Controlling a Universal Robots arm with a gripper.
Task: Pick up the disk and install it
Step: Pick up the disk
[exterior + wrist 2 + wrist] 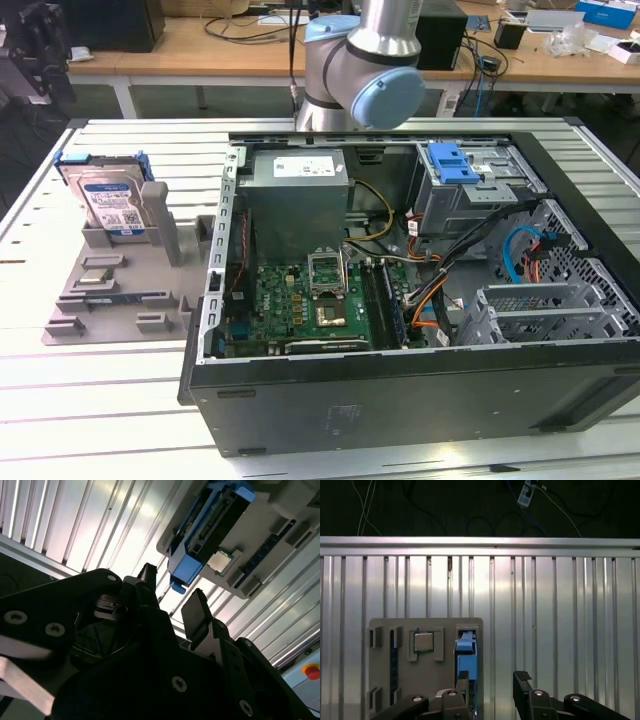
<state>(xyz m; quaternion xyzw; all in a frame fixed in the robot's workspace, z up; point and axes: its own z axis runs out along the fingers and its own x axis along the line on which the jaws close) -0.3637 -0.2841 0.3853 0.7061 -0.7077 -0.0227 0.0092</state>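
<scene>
Status: pick not yet made, install not begun.

- Gripper [492,684]: jaws apart, nothing between them. Both fingers [522,686] are bare in both wrist views.
- The disk [466,652] stands on edge in its slot in the grey fixture [425,680], below and ahead of the fingertips, not touching them. In the first wrist view it lines up with one finger rather than with the middle of the gap — judged off-centre for a grasp.
- In the exterior view the disk [105,195] leans upright in the fixture, well apart from the computer case [400,390] and outside it.
- Target, as judged: the drive cage [470,195] under the blue latch [452,162], far from the jaws and inside the case.

Left to do: close on the disk, lift it clear of the slot, carry it over the case wall, seat it.

Room and edges:
- The ribbed table [560,630] is open on the side of the jaws away from the fixture — free space to shift there.
- The slot walls hold only the lower part of the disk; most of its flat face, with the label, stands clear above them.
- The fixture's other pockets lie beyond the finger that is nearer the disk.
- At the cage, cables [455,250] run just beside the opening and the case rim stands around it — tight, in my judgement.
</scene>
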